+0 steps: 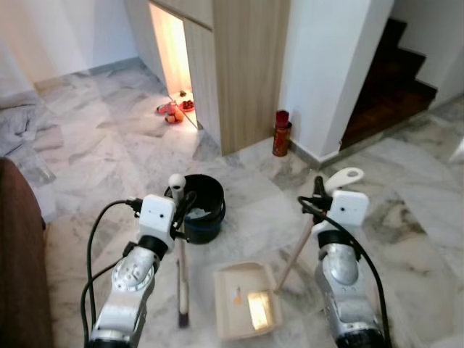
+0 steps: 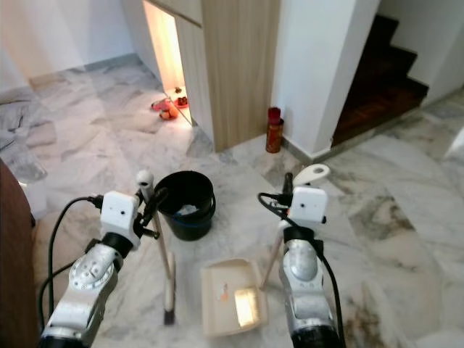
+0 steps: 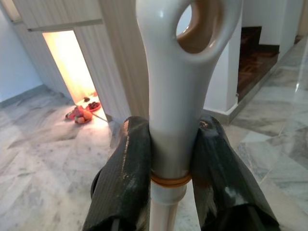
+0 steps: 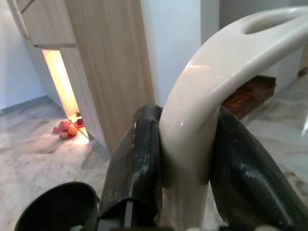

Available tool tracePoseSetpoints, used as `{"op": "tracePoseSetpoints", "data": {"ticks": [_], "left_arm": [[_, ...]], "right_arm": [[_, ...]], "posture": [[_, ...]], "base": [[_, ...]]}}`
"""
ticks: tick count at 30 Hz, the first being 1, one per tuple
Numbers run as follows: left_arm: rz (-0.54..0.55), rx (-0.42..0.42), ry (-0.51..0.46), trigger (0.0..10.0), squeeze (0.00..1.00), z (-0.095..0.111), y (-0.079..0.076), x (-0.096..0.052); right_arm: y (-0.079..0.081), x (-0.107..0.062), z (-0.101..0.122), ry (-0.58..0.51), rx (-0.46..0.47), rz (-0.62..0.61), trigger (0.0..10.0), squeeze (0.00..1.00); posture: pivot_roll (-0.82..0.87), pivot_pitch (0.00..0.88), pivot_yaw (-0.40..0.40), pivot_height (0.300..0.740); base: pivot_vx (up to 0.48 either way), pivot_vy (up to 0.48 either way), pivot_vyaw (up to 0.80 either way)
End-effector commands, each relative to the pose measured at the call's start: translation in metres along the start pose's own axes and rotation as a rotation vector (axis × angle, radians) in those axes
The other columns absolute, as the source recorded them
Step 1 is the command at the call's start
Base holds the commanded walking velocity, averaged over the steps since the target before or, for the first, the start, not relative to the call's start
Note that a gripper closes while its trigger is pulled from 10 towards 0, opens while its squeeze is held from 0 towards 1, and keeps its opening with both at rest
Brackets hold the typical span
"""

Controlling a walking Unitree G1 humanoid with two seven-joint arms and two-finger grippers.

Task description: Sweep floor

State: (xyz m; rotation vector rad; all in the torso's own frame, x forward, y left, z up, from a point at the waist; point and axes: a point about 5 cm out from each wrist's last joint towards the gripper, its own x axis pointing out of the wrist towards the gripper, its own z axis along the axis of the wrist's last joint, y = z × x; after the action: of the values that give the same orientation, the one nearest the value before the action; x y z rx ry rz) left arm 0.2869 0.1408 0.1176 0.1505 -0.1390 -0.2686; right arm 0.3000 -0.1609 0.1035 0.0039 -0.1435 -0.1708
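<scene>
— Grippers?

— My left gripper (image 3: 168, 159) is clamped on the broom handle (image 3: 180, 91), fingers (image 3: 127, 178) pressed to either side just above an orange ring. Broom (image 1: 181, 272) stands near upright, its dark head on the marble floor (image 1: 94, 159). My right gripper (image 4: 185, 159) is closed around the dustpan handle (image 4: 211, 82); the cream dustpan (image 1: 245, 301) lies flat between my arms, small debris inside.

— Room to move?

— Black bucket (image 1: 203, 206) just beyond the broom. Wooden cabinet (image 1: 243, 65) corner ahead, red canister (image 1: 280, 133) at the white wall's base, dark stairs (image 1: 388, 80) to the right. Open floor lies ahead-left. Brown furniture edge (image 1: 22, 261) hard on my left.

— Any writing?

— None I can read.
</scene>
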Motion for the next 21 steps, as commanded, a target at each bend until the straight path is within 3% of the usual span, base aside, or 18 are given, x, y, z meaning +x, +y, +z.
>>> {"op": "tracePoseSetpoints", "data": {"ticks": [1, 11, 21], "left_arm": [[0.004, 0.022, -0.037, 10.0, 0.00, 0.010, 0.004, 0.003], [0.051, -0.002, 0.039, 10.0, 0.00, -0.004, 0.010, -0.004], [0.062, -0.004, 0.028, 10.0, 0.00, -0.003, 0.009, -0.004]], "right_arm": [[0.007, 0.005, 0.012, -0.050, 0.005, 0.021, 10.0, 0.00], [0.006, 0.008, 0.014, -0.049, 0.037, 0.022, 10.0, 0.00], [0.006, 0.009, 0.015, -0.051, 0.044, 0.026, 10.0, 0.00]], "posture": [[0.12, 0.021, 0.046, 0.740], [0.13, 0.022, 0.043, 0.740], [0.12, 0.014, 0.044, 0.740]], "base": [[0.000, 0.255, 0.00], [0.000, 0.025, 0.00], [0.000, 0.000, 0.53]]}}
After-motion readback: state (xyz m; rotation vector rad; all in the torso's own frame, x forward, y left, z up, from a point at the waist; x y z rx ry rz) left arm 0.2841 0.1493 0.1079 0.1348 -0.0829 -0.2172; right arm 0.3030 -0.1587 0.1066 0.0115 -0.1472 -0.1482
